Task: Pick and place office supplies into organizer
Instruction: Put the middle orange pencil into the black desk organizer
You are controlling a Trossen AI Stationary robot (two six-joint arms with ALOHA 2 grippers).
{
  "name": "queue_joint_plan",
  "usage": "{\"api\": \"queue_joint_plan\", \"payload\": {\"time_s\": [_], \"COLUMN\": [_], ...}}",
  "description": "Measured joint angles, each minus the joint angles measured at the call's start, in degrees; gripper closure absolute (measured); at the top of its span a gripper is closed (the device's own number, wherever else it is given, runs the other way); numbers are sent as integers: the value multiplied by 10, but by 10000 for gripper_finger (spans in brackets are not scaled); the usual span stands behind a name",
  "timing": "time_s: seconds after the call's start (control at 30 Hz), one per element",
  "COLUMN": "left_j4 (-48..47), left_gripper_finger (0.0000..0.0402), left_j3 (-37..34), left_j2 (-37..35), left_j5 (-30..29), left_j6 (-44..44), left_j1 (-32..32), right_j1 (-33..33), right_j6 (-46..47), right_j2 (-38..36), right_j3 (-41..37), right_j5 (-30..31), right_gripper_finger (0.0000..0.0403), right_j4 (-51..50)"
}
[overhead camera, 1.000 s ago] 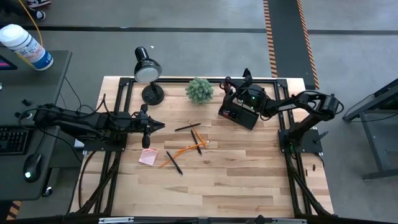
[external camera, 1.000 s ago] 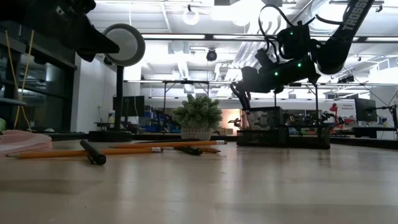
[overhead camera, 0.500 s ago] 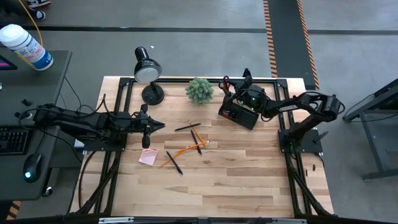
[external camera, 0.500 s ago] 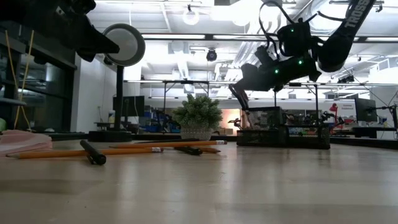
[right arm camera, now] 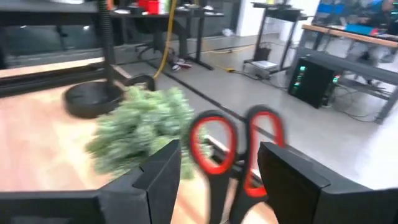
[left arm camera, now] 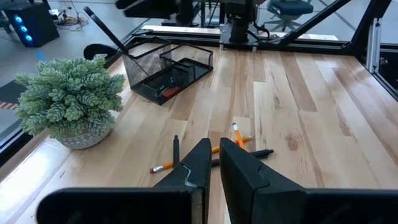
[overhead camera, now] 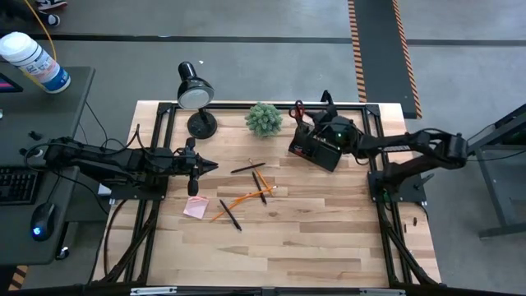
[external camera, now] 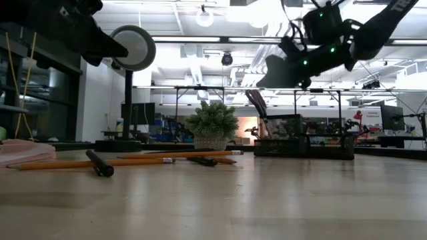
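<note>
Over the organizer (overhead camera: 316,148) the right gripper (right arm camera: 217,171) hangs with jaws wide, red-handled scissors (right arm camera: 233,146) standing inside; pencils (overhead camera: 246,193) mid-table look light, stiff, best pinched mid-shaft. Left gripper (left arm camera: 211,163) closed, empty.

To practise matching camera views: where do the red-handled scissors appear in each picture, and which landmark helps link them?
High view: scissors standing in the organizer, back of table, just right of middle.
Low view: cannot tell.
Left wrist view: handles not in it.
Right wrist view: centre, between open fingers.
Shared landmark: green plant.
</note>
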Motion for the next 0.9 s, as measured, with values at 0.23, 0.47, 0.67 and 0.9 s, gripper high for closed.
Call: {"api": "queue_joint_plan", "payload": {"time_s": [0.23,0.47,0.67,0.9], "left_j4": [-4,-4,-3,-1], "left_gripper_finger": [378,378,378,378], "left_j3": [0,0,0,0], "left_j2": [0,0,0,0], "left_j5": [0,63,86,77], "left_j6": [1,4,0,0], "left_j1": [0,0,0,0], "right_j1": [87,166,204,213], "right_j6": [61,56,13,12], "right_j2": [-38,-38,-29,49], "right_j3": [0,0,0,2], "right_j5": [-56,-111,-125,-149], "right_gripper_finger": [228,249,260,262], "right_j4": [-57,-68,-61,-8]}}
